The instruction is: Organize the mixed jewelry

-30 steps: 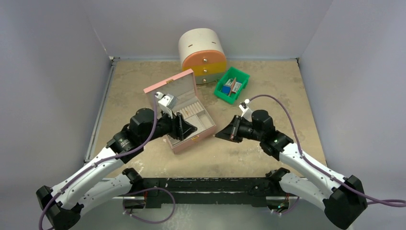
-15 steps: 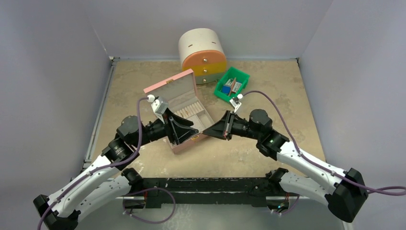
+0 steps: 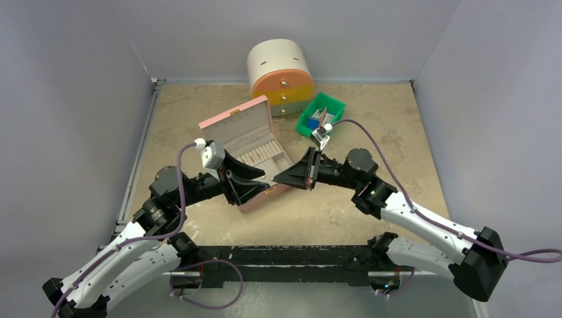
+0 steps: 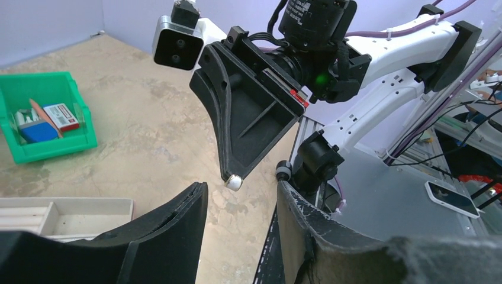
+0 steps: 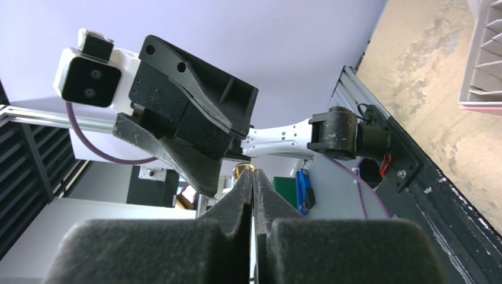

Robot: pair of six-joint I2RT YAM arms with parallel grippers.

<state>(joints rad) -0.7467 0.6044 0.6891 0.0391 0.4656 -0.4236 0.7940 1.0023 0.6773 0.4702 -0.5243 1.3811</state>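
Note:
My right gripper [image 3: 277, 179] is shut on a tiny gold-rimmed white stud [image 4: 233, 182], which sticks out of its closed tips [image 5: 253, 175]; the stud shows as a gold cap in the right wrist view [image 5: 243, 170]. My left gripper [image 3: 267, 184] is open and empty, tip to tip with the right one. In the left wrist view the stud hangs just beyond the gap of my left gripper [image 4: 241, 189], touching neither finger. Both grippers hover over the front edge of the open pink jewelry box [image 3: 255, 149]. The silvery hoop is out of view, but other gold pieces show on the box's ring rolls.
A green bin [image 3: 321, 118] with coloured items stands behind and to the right of the box; it also shows in the left wrist view [image 4: 44, 115]. A round cream, orange and yellow drawer unit [image 3: 280, 76] stands at the back. Grey walls enclose the table.
My right gripper has moved left over the box's front corner. My left arm has risen and turned its open gripper to face the right one.

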